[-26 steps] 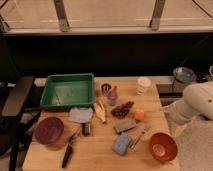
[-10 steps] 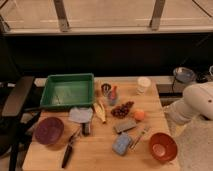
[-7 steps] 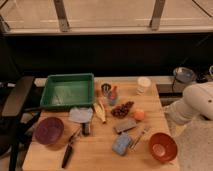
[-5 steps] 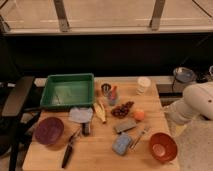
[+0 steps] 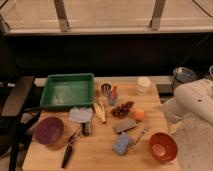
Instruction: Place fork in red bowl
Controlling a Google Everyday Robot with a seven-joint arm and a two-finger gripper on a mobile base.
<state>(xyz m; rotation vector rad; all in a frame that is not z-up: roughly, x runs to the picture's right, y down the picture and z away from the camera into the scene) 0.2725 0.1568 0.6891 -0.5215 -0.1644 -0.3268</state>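
The fork [image 5: 139,137] lies at lower right, just left of the red bowl [image 5: 162,146]. A white arm [image 5: 192,102] sits at the right edge, its gripper in view.

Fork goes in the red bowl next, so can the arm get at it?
Probably yes: the fork lies uncovered between the blue sponge and the red bowl, close to the arm. The gripper is in view.

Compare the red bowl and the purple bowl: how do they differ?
The red bowl is glossy orange-red with a paler centre; the purple bowl is dull maroon. The red bowl sits at the right, near the fork; the purple bowl at the left. Both are round and upright. The gripper is in view at the end of the white arm.
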